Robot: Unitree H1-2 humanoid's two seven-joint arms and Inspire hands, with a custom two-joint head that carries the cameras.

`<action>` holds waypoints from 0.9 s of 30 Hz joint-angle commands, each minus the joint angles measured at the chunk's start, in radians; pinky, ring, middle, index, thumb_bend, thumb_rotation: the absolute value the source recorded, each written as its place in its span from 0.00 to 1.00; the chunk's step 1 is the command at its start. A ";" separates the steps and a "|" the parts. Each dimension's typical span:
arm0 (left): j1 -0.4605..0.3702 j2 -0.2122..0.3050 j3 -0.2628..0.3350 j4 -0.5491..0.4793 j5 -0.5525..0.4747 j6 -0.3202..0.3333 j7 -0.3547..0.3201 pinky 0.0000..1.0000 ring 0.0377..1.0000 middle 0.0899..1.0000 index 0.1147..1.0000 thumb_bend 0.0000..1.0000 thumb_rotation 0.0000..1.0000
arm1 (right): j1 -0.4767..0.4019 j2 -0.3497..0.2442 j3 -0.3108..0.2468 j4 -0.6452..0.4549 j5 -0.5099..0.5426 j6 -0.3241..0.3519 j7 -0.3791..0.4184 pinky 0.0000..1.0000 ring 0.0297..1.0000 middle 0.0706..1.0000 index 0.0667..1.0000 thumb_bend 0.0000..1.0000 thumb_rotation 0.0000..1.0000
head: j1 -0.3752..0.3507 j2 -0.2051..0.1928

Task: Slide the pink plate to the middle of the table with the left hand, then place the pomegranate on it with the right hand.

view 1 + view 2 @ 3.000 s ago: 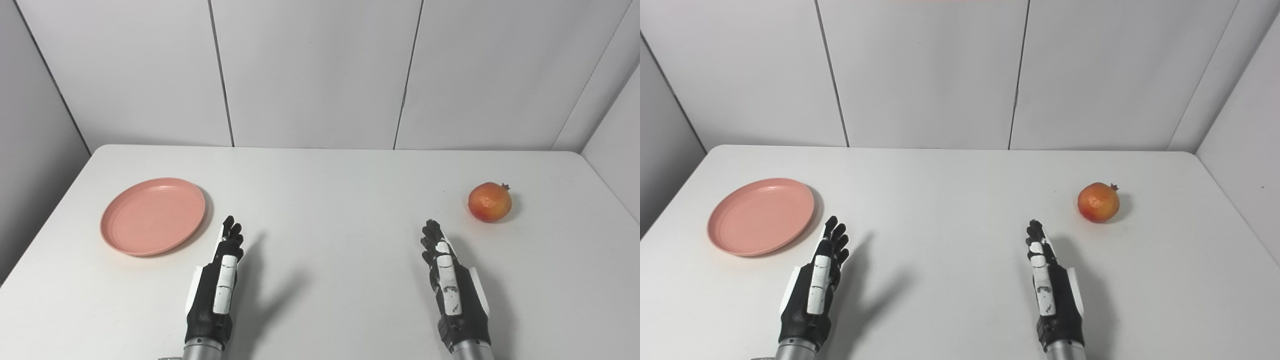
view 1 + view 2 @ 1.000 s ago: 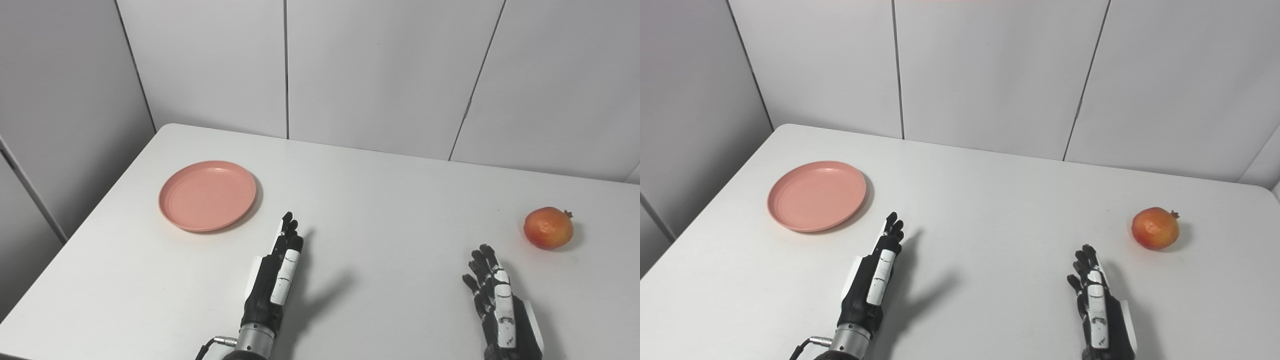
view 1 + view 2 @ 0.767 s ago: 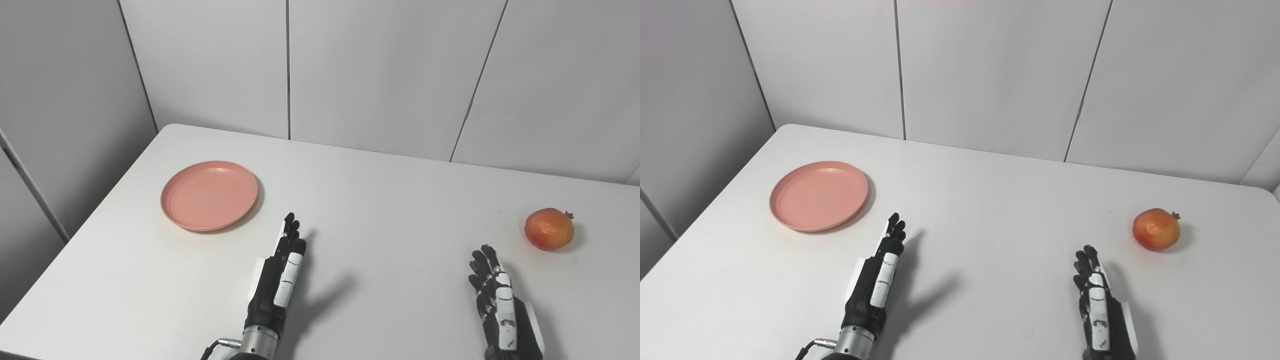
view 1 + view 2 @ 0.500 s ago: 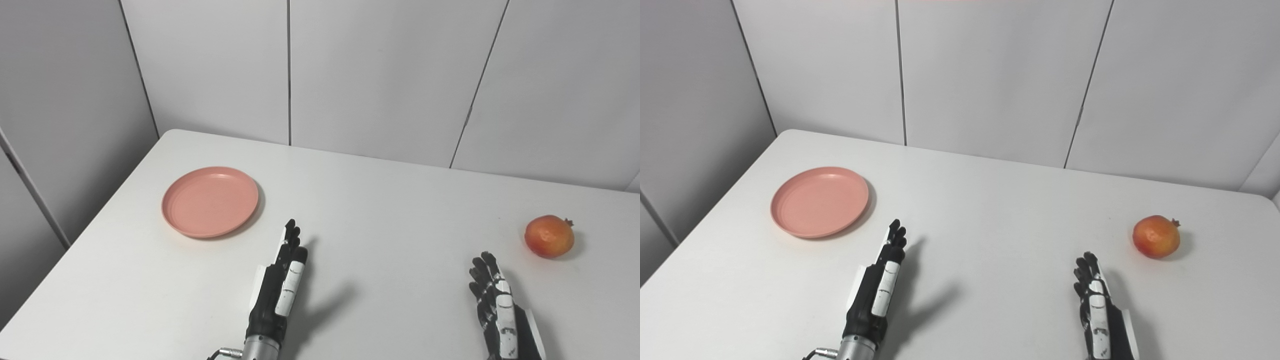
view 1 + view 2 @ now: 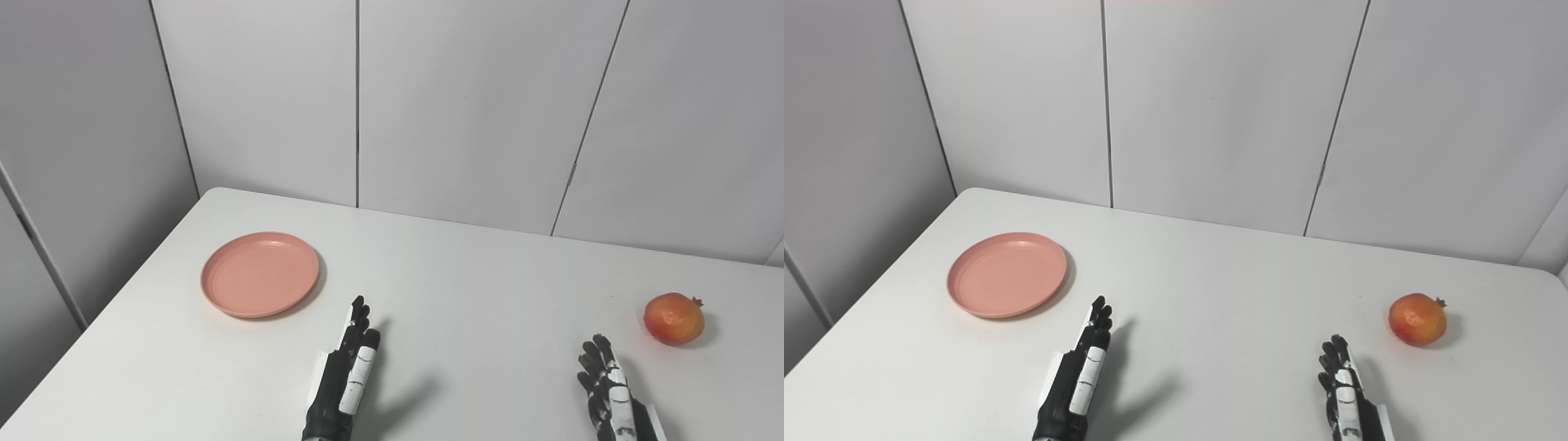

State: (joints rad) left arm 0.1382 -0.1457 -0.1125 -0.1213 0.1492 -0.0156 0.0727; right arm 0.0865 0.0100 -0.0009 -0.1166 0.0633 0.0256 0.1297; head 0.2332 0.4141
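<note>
Camera tilted up since earlier; objects unmoved. Round flat pink plastic plate (image 5: 260, 274) sits near white table's (image 5: 478, 288) left edge, ahead-left of empty, open left hand (image 5: 343, 380), the nearer one. Right hand (image 5: 612, 398) open, empty; red-orange round pomegranate (image 5: 672, 318) near right edge.

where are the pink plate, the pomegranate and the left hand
pink plate (image 5: 260, 274), left eye view, centre of its flat inside
pomegranate (image 5: 672, 318), left eye view, middle of its skin
left hand (image 5: 343, 380), left eye view, back of the hand

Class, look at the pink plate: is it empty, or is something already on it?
Empty. The pink plate shows only its bare inside; the pomegranate sits on the table far to its right, and neither hand touches it.
</note>
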 commanded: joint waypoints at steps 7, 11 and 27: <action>0.038 0.010 -0.007 0.035 -0.023 -0.076 -0.009 1.00 0.99 1.00 1.00 0.74 1.00 | 0.033 -0.021 -0.006 0.055 0.003 -0.030 -0.005 1.00 0.97 0.95 0.96 0.71 1.00 | -0.011 0.013; 0.017 0.020 -0.005 0.035 -0.030 -0.172 -0.011 1.00 0.97 0.99 1.00 0.74 1.00 | 0.039 -0.021 -0.004 0.042 0.003 -0.023 -0.007 1.00 0.97 0.95 0.96 0.69 1.00 | -0.015 0.019; -0.142 0.082 0.124 -0.166 -0.196 -0.056 -0.065 0.84 0.84 0.83 0.80 0.92 0.95 | 0.049 -0.021 0.001 0.025 0.012 -0.005 -0.009 1.00 0.97 0.94 0.96 0.70 1.00 | -0.016 0.028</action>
State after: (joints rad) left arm 0.0495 -0.1037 0.0063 -0.2461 -0.0239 -0.0761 0.0214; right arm 0.0929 0.0056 0.0006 -0.1256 0.0762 0.0262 0.1213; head 0.2178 0.4418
